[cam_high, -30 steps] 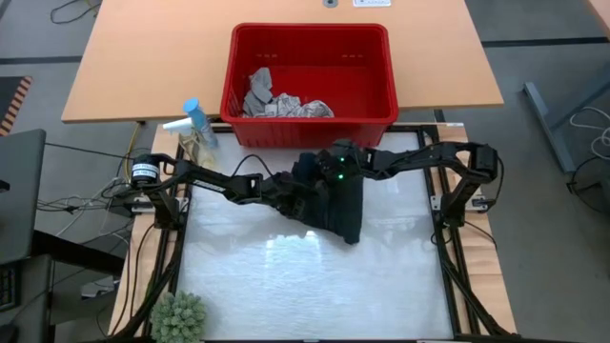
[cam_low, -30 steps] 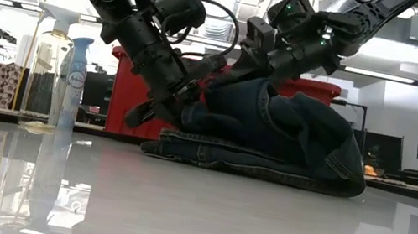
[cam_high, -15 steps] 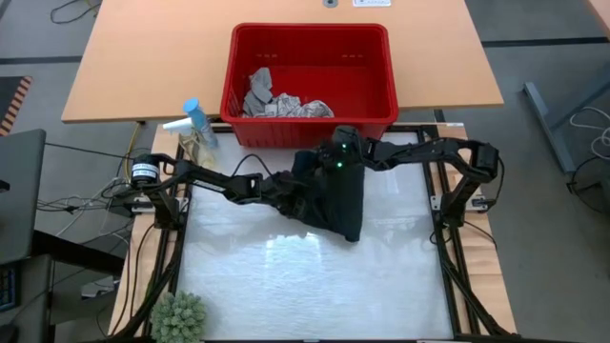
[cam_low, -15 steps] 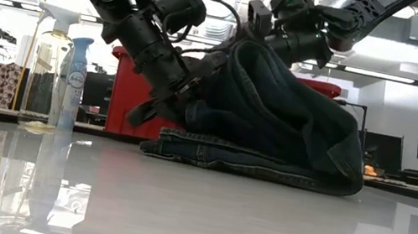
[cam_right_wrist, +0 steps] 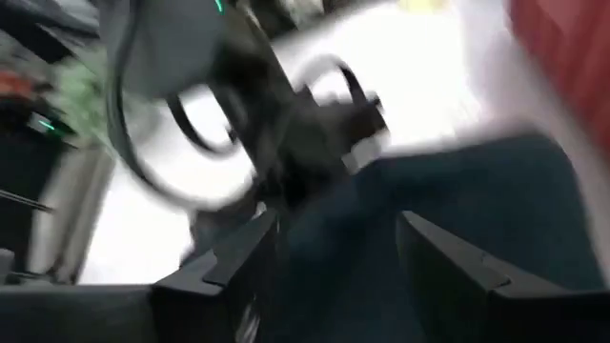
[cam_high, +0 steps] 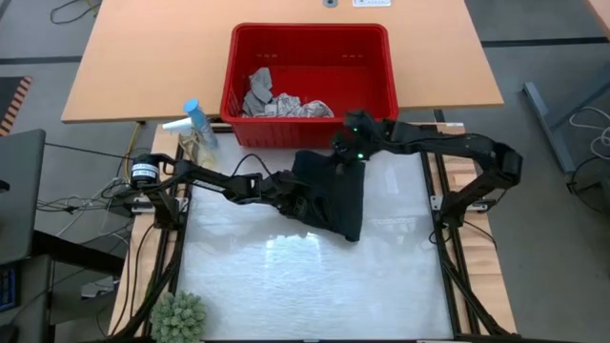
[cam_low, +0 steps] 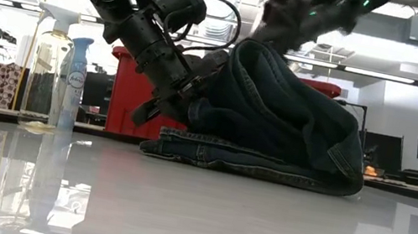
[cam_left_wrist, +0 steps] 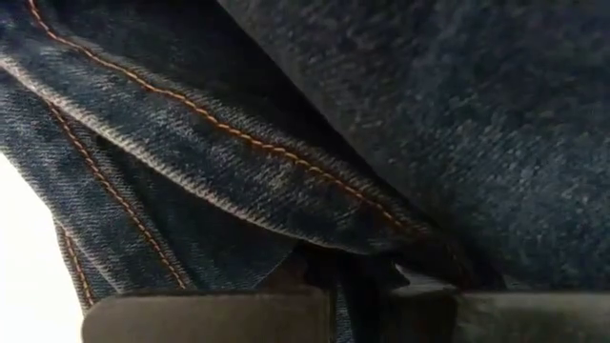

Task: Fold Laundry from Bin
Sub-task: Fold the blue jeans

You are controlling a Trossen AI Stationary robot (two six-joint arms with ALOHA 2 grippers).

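High view: the dark trousers [cam_high: 334, 195] lie bunched on the white table [cam_high: 305, 276] just in front of the red bin [cam_high: 311, 84]. Left gripper [cam_high: 297, 198] is at the trousers' left edge, fingers pressed together pinching denim; left wrist view shows only seamed cloth against the fingers [cam_left_wrist: 200, 319]. Right gripper [cam_high: 340, 148] is above the trousers' far edge, next to the bin's front wall, fingers [cam_right_wrist: 229, 257] spread, nothing between them. Grey and leaf-print cloths [cam_high: 276, 100] lie inside the bin. Two spray bottles [cam_high: 195, 129] stand left of the bin's front corner.
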